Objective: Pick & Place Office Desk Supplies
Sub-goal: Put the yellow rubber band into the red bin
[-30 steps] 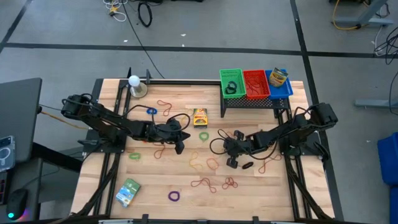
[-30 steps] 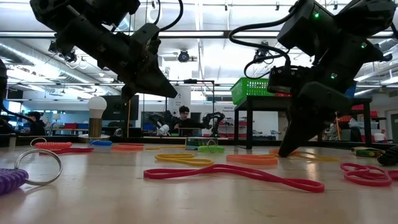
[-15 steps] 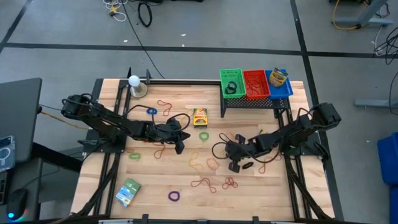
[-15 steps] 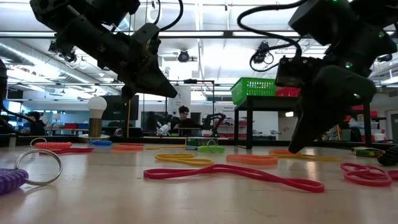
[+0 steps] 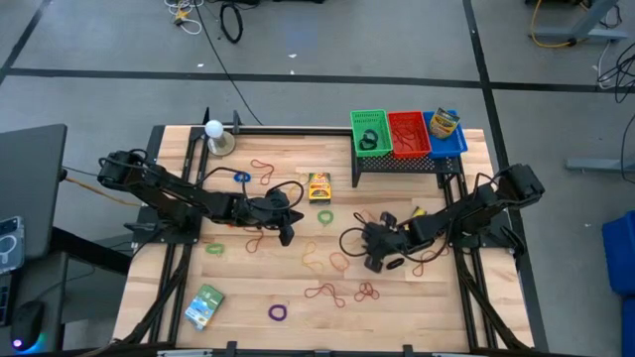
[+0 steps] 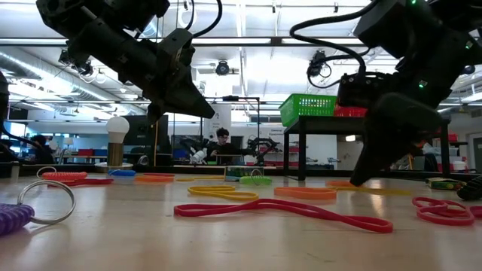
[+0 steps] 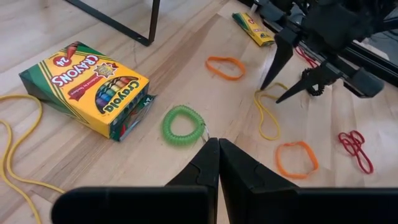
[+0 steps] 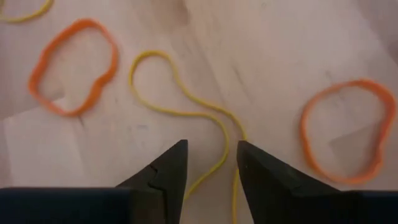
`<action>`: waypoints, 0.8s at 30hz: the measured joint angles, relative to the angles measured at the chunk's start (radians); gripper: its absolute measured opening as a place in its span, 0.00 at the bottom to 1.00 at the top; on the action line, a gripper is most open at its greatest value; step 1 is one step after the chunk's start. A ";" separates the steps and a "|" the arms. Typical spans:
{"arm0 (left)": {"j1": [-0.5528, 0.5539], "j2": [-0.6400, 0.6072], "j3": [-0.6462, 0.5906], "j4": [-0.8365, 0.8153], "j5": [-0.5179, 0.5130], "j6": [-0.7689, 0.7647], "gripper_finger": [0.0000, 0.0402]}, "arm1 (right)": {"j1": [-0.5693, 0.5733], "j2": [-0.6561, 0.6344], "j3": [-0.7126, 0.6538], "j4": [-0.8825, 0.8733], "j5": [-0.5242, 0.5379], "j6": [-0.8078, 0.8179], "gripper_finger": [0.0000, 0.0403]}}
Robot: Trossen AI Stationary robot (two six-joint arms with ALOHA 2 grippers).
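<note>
Rubber bands and rings in many colours lie scattered on the wooden table (image 5: pixel 248 297). My right gripper (image 8: pixel 211 149) is open and low at the table's middle right (image 5: pixel 374 260), its fingertips on either side of a thin yellow rubber band (image 8: pixel 186 112) that lies flat. I cannot tell whether they touch it. My left gripper (image 7: pixel 214 142) is shut and hangs above the table's middle (image 5: pixel 287 236), just short of a green coil ring (image 7: pixel 183 124). Beside the ring, the yellow crayon box (image 7: pixel 87 84) rests on its broad side.
Two orange bands (image 8: pixel 74 65) (image 8: pixel 348 127) flank the yellow one. Green (image 5: pixel 369 132), red (image 5: pixel 408 133) and blue (image 5: pixel 448 139) baskets stand on a black rack at the far right. A green-blue packet (image 5: pixel 204 304) and a purple ring (image 5: pixel 277 312) lie near left. A white ball on a base (image 5: pixel 214 134) stands far left.
My right gripper has shifted a little toward the table's right edge, staying low over the yellow band. The left arm has kept still.
</note>
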State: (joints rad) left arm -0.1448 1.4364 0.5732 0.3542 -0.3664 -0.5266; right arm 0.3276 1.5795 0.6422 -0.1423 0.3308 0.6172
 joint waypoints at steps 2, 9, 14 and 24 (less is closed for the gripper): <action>0.000 0.000 0.000 0.000 0.000 -0.001 0.03 | 0.000 0.000 0.000 0.009 0.011 0.000 0.37; 0.001 0.000 0.000 0.000 0.000 -0.008 0.03 | -0.006 0.000 0.000 -0.039 0.075 0.032 0.30; 0.001 0.000 0.000 0.000 0.000 -0.008 0.03 | -0.064 -0.005 -0.055 0.038 -0.028 0.029 0.26; 0.002 0.000 0.000 0.000 0.000 -0.006 0.03 | -0.080 -0.002 -0.043 0.069 -0.104 0.006 0.10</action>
State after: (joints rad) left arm -0.1432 1.4361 0.5732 0.3542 -0.3668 -0.5326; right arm 0.2474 1.5776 0.5993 -0.0737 0.2268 0.6227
